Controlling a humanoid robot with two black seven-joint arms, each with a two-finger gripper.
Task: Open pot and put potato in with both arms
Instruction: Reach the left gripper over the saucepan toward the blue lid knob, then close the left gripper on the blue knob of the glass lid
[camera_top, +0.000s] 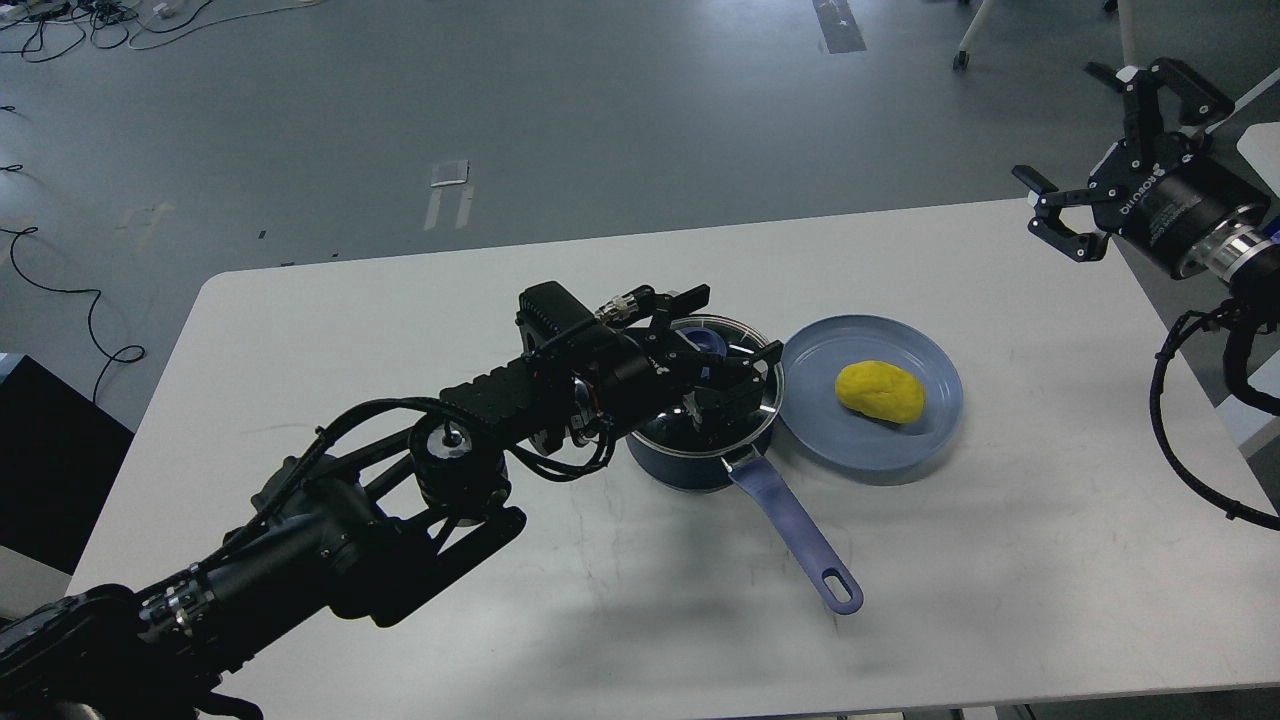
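Observation:
The dark navy pot (668, 464) stands mid-table with its lavender-blue handle (792, 531) pointing toward me. The glass lid (762, 392) lies on it, and its blue knob (711, 344) is partly hidden. My left gripper (722, 362) hangs low over the lid, its fingers spread around the knob, open. The yellow potato (880, 391) lies on the light-blue plate (830, 432) just right of the pot. My right gripper (1112, 140) is open and empty, raised above the table's far right corner, well away from the potato.
The white table (1000, 560) has its far edge behind the pot and its right edge under my right arm. My left arm crosses the table's left half. Grey floor with cables lies beyond, and a black box stands at the left.

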